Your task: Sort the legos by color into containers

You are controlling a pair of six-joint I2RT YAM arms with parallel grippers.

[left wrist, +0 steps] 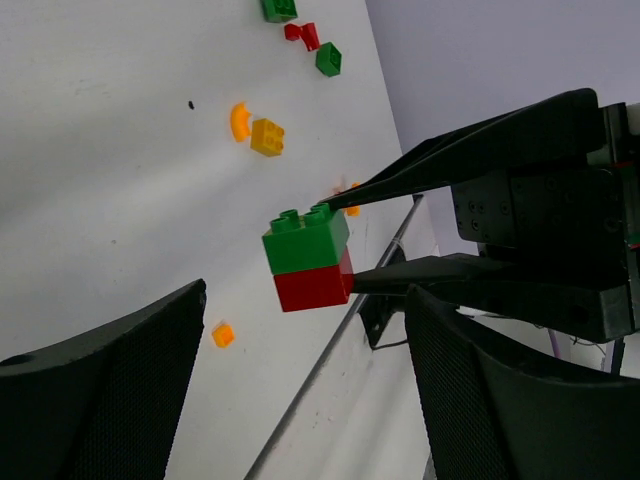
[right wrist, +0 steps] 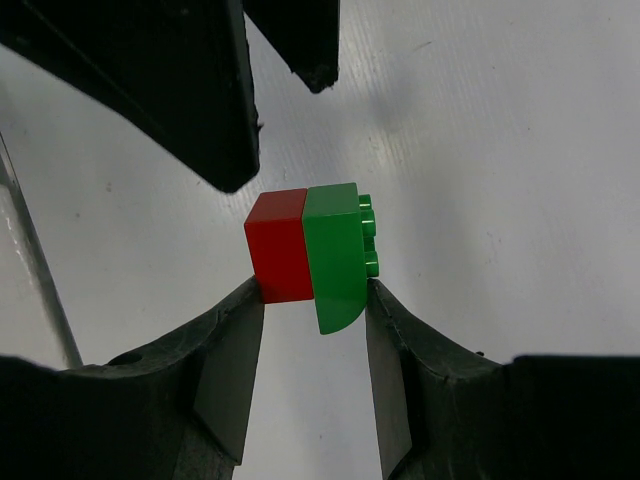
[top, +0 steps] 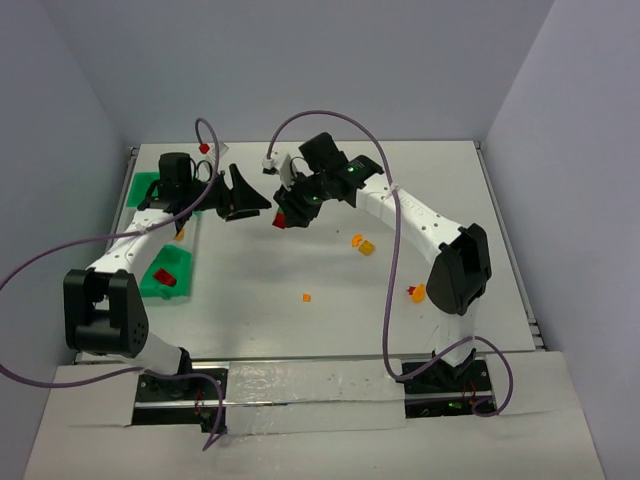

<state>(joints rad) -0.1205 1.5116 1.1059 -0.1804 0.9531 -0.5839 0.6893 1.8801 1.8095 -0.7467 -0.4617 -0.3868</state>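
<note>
My right gripper [top: 287, 218] is shut on a stack of two legos, a green brick on a red one [right wrist: 310, 255], and holds it above the table. Its fingers [right wrist: 232, 360] press the red and green ends. My left gripper [top: 248, 200] is open and empty, facing the stack from the left, its fingertips [right wrist: 235, 170] just short of it. In the left wrist view the stack [left wrist: 308, 260] hangs just beyond my open left gripper [left wrist: 308, 322]. The containers [top: 150, 190] stand at the left, partly under the left arm; a red lego [top: 165, 277] lies in the near green bin.
Loose orange legos lie on the table: a pair [top: 362, 243], a small one [top: 306, 297] and one by the right arm [top: 417, 292]. The left wrist view shows more green [left wrist: 328, 58] and red [left wrist: 303, 35] legos.
</note>
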